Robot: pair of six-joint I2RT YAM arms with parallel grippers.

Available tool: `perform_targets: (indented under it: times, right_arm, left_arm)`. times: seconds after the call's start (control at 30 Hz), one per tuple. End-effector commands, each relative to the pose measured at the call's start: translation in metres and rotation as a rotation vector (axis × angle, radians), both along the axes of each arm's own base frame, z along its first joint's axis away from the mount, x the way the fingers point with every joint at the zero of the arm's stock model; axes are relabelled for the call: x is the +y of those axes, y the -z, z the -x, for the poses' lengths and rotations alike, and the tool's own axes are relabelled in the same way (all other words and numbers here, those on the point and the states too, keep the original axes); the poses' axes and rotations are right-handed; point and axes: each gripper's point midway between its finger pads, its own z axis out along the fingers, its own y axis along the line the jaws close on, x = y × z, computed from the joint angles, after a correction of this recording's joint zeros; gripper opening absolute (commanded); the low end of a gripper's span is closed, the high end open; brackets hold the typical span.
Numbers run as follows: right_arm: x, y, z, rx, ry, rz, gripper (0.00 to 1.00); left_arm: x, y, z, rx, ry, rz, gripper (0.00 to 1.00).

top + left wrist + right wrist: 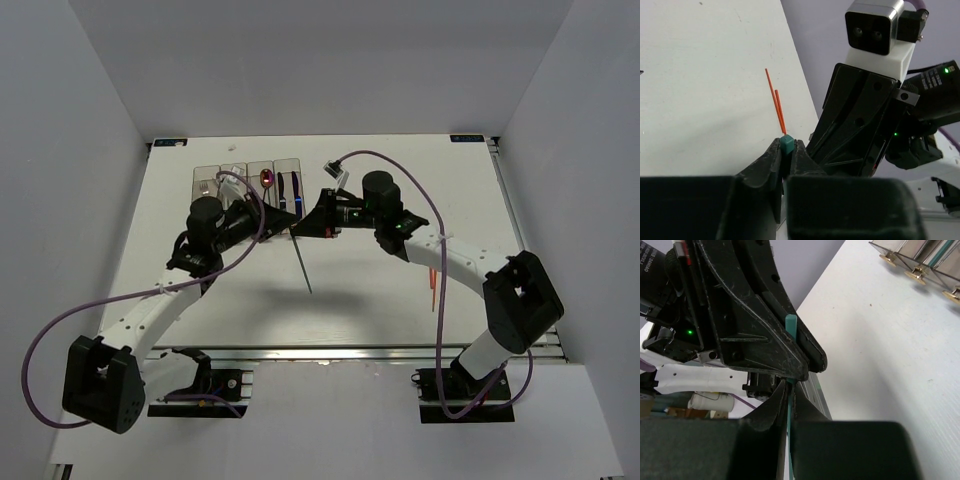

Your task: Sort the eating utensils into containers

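Observation:
Over the middle of the table a green chopstick [303,265] hangs with its tip pointing down, and both grippers meet at its upper end. My left gripper [283,222] is shut on the chopstick's square end [786,143], which sticks out between its fingers. My right gripper [300,228] is shut on the same green chopstick [791,325], whose thin shaft runs between its fingers. Two orange chopsticks [776,107] lie on the table to the right [433,285]. The containers [250,180] stand at the back, holding a pink-bowled spoon [266,178] and a blue knife [297,200].
The right gripper's black body [855,130] fills the right of the left wrist view, close to my left fingers. Gold tabs of the containers [916,275] show at the top right of the right wrist view. The table's near rail [330,352] runs along the front.

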Motion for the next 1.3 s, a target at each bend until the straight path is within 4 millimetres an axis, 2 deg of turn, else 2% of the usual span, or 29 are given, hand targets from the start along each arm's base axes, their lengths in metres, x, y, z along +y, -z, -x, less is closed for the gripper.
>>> perform_targets:
  times: [0.0, 0.07, 0.1, 0.13, 0.17, 0.2, 0.23, 0.27, 0.3, 0.4, 0.43, 0.47, 0.5, 0.53, 0.57, 0.63, 0.7, 0.83, 0.93, 1.1, 1.27]
  right_arm:
    - [0.008, -0.022, -0.002, -0.033, -0.007, -0.047, 0.00]
    - [0.008, -0.018, -0.001, -0.029, -0.009, -0.042, 0.00]
    - [0.008, -0.016, -0.001, -0.026, -0.013, -0.041, 0.00]
    - [0.006, -0.016, 0.001, -0.028, -0.017, -0.042, 0.20]
    - [0.003, -0.008, 0.001, -0.016, -0.009, -0.030, 0.33]
    - [-0.002, -0.004, -0.005, -0.007, 0.025, -0.014, 0.48]
    - [-0.009, -0.001, -0.008, -0.023, 0.052, 0.009, 0.63]
    - [-0.015, 0.007, -0.013, -0.020, 0.088, 0.048, 0.85]
    - [-0.025, 0.019, -0.026, -0.019, 0.171, 0.104, 0.89]
    - [-0.070, 0.050, -0.041, -0.006, 0.309, 0.254, 0.89]
    - [-0.080, 0.046, -0.039, -0.016, 0.328, 0.254, 0.89]
    - [-0.089, 0.047, -0.039, -0.017, 0.345, 0.255, 0.89]
    - [-0.100, 0.054, -0.039, -0.006, 0.363, 0.264, 0.89]
    - [-0.106, 0.045, -0.036, -0.032, 0.370, 0.252, 0.89]
    - [-0.117, 0.044, -0.033, -0.055, 0.380, 0.281, 0.89]
    - [-0.129, 0.048, -0.029, -0.071, 0.395, 0.335, 0.89]
    - [-0.144, 0.056, -0.026, -0.087, 0.415, 0.392, 0.89]
    - [-0.156, 0.058, -0.014, -0.114, 0.416, 0.390, 0.89]
    - [-0.158, 0.064, -0.011, -0.110, 0.399, 0.394, 0.89]
    - [-0.155, 0.069, -0.011, -0.100, 0.361, 0.379, 0.89]
    - [-0.159, 0.075, -0.013, -0.098, 0.364, 0.393, 0.89]
  left_arm:
    - [-0.002, -0.003, -0.003, -0.025, 0.003, -0.013, 0.10]
    - [0.001, -0.004, -0.007, -0.026, -0.022, -0.024, 0.00]
    - [0.003, -0.003, -0.010, -0.038, -0.037, -0.046, 0.00]
    - [0.006, -0.004, -0.013, -0.025, -0.054, -0.074, 0.00]
    - [0.009, -0.003, -0.017, -0.020, -0.075, -0.103, 0.00]
    - [0.020, 0.002, -0.030, -0.047, -0.141, -0.186, 0.00]
    - [0.031, 0.009, -0.039, 0.013, -0.184, -0.298, 0.00]
    - [0.044, 0.013, -0.051, 0.022, -0.245, -0.392, 0.00]
    - [0.076, 0.021, -0.071, 0.014, -0.387, -0.563, 0.00]
    - [0.122, 0.031, -0.109, 0.080, -0.558, -0.870, 0.00]
    - [0.151, 0.032, -0.117, 0.115, -0.676, -0.995, 0.00]
    - [0.156, 0.033, -0.142, 0.124, -0.712, -1.066, 0.00]
    - [0.164, 0.032, -0.154, 0.139, -0.741, -1.111, 0.00]
    - [0.181, 0.037, -0.160, 0.182, -0.770, -1.185, 0.00]
    - [0.182, 0.034, -0.184, 0.173, -0.771, -1.233, 0.00]
    - [0.193, 0.031, -0.199, 0.161, -0.797, -1.314, 0.00]
    - [0.199, 0.038, -0.212, 0.142, -0.776, -1.404, 0.00]
    - [0.224, 0.039, -0.231, 0.149, -0.811, -1.359, 0.00]
    - [0.229, 0.045, -0.241, 0.144, -0.807, -1.292, 0.00]
    - [0.221, 0.070, -0.254, 0.167, -0.749, -1.196, 0.00]
    - [0.222, 0.056, -0.263, 0.154, -0.784, -1.103, 0.00]
